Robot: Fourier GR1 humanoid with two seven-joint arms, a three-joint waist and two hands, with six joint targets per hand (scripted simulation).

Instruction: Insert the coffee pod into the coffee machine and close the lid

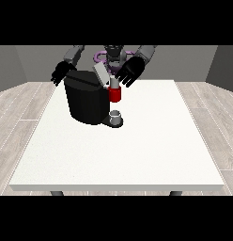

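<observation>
A black coffee machine (pixel 85 101) stands on the white table (pixel 118 155) at the back left. Its grey lid (pixel 101 73) is raised and tilted. A red part with the silver coffee pod just above it sits at the machine's front, above a small grey cup (pixel 116 116) on the machine's base. The hand at the view's right (pixel 130 70) holds the pod over the red part with its fingers spread downward. The hand at the view's left (pixel 62 73) hangs behind the machine's upper left corner, fingers relaxed.
The table stretches wide toward the camera and to the right of the machine. Its front edge (pixel 118 187) lies near the view's bottom. A wooden floor surrounds the table.
</observation>
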